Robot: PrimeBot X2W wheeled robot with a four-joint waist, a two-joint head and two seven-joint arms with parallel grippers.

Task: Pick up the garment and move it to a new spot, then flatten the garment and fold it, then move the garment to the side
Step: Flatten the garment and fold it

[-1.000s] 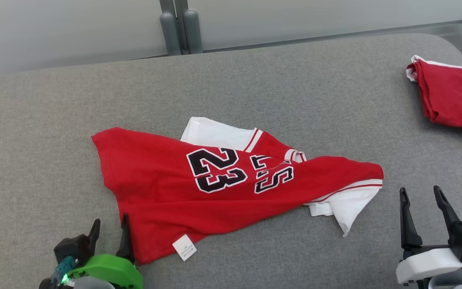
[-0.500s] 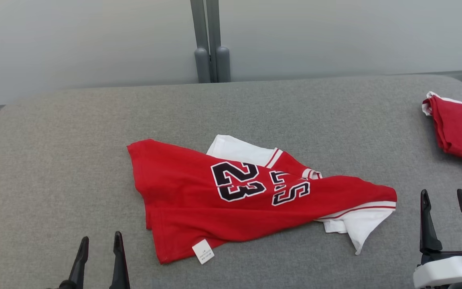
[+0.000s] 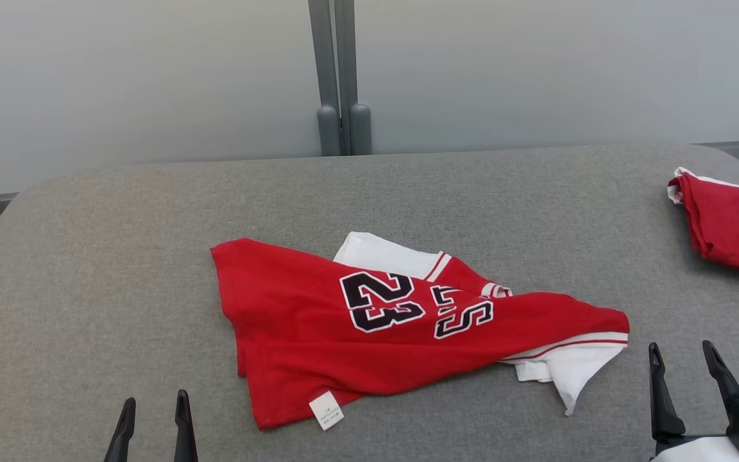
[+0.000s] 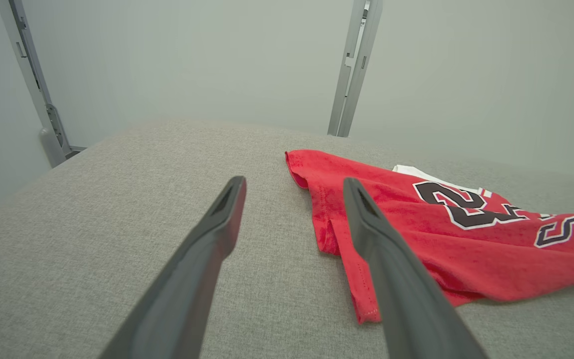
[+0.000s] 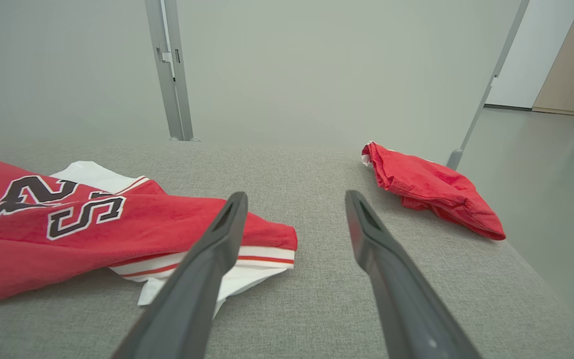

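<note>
At the near left edge, the left gripper (image 3: 155, 398) is seen with its two dark fingers spread apart and nothing between them. It is placed over the grey padded surface (image 3: 87, 269), near the near left hem of the garment (image 3: 305, 346) but apart from it. At the near right, the right gripper (image 3: 681, 346) is likewise spread wide and empty, and is set just to the right of the garment's white sleeve end.

The garment, a red jersey with white trim and the number 23 in dark figures, is laid rumpled in the middle of the surface. It is partly folded over itself, and a white label (image 3: 326, 409) is turned out at its near hem.

Farther off, at the right edge, a second red cloth (image 3: 732, 224) is bunched up, well apart from the jersey. Behind the surface, a pale wall with a grey upright post (image 3: 334, 64) is seen.
</note>
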